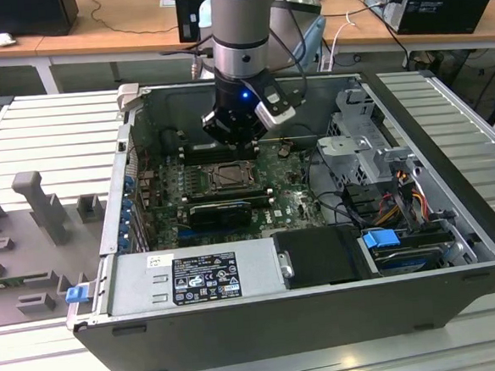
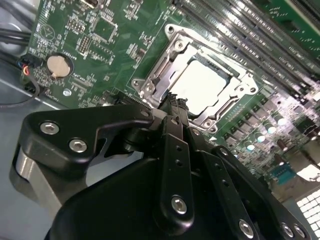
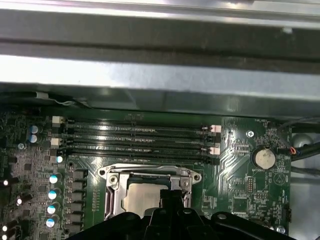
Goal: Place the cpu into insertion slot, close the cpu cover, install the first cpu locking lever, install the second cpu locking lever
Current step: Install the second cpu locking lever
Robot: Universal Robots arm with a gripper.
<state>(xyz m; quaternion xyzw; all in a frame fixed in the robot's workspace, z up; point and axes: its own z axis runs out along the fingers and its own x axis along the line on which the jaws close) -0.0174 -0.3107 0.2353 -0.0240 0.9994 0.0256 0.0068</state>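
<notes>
Gripper (image 2: 175,107): sitting right up against the lens in the second wrist view – black fingers (image 2: 175,150) pressed together into one narrow tip, nothing pinched between them as far as I can see. Tip is hanging just above the near edge of the socket.
Cpu (image 2: 202,90): lying flat in the insertion slot (image 2: 227,70), pale metal top glaring under the light.
Cpu cover (image 2: 165,67): grey metal frame is lying down around the chip, centre cut-out showing the chip's top.
Levers: can't really make out whether they're latched.
Memory slots (image 3: 137,140): running in long black rows just beside the socket.
Coin battery (image 3: 263,158): sitting on the green board, off to one side of the socket.
Arm (image 1: 237,33): reaching down into the open computer case (image 1: 240,322) – exterior view.
</notes>
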